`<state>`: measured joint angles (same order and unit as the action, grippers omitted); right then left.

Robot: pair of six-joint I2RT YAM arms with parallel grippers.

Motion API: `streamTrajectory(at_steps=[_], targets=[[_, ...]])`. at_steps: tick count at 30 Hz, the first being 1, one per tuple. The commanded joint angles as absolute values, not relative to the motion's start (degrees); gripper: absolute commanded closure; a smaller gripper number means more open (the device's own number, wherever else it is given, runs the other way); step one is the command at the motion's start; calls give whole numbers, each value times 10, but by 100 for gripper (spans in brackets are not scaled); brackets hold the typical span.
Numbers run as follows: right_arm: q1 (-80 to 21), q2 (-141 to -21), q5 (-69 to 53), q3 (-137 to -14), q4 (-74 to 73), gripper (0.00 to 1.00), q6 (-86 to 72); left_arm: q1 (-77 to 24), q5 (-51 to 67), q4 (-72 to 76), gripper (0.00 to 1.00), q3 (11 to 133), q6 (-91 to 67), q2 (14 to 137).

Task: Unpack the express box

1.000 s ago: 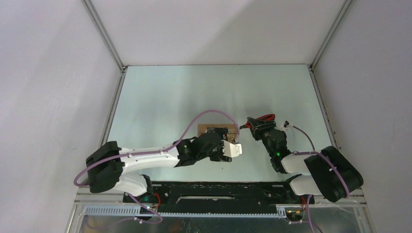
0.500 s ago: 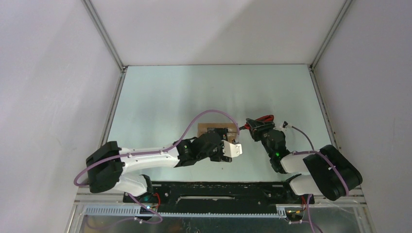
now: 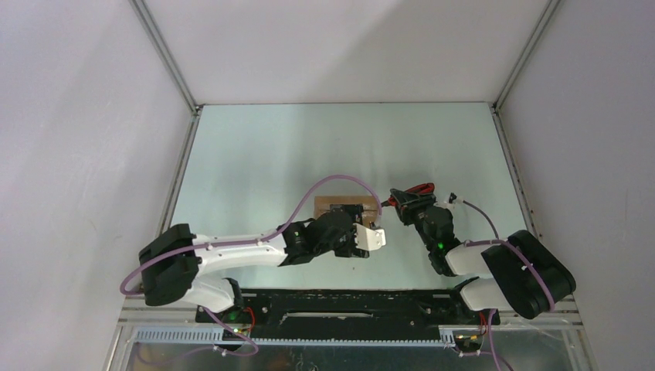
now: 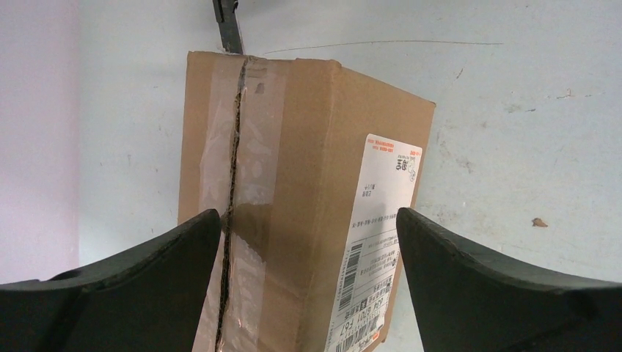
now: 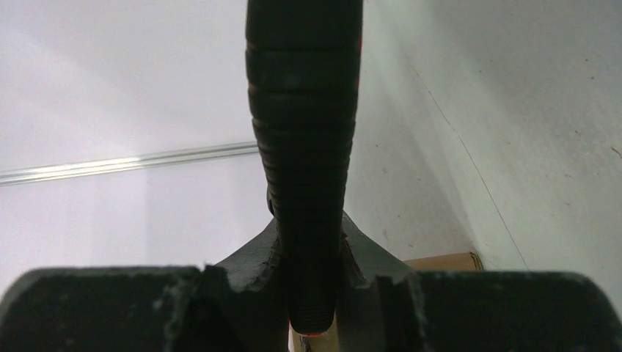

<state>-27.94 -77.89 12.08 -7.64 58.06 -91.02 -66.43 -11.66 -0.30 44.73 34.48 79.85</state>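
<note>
**Hovering over the carton, gripping the knife**

Seating on the pale green table (image 3: 255, 147), near its middle, the small brown taped cardboard express box (image 4: 293, 183), white label on one side. Holding the left hand (image 4: 306, 218) above it, fingers spread apart. Clamping the right hand (image 5: 308, 293) on the ribbed black-and-red utility knife (image 5: 304, 110), just right of the box.
</note>
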Motion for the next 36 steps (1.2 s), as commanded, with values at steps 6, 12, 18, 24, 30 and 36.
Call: streamTrajectory(at_steps=[6,12,18,24,30,36], targets=[[-281,-779,137,-96,611,100,-906,-669,-112,22,9,443,337,805],[-283,-777,137,-97,610,100,-907,-669,-111,23,10,443,336,806],[-290,-758,134,-96,595,100,-902,-669,-112,26,10,444,337,812],[-298,-746,115,-93,582,100,-897,-669,-115,40,11,447,334,821],[-295,-721,120,-82,556,100,-887,-673,-112,45,13,449,330,830],[-256,-730,113,-81,571,100,-885,-674,-110,41,13,450,326,822]])
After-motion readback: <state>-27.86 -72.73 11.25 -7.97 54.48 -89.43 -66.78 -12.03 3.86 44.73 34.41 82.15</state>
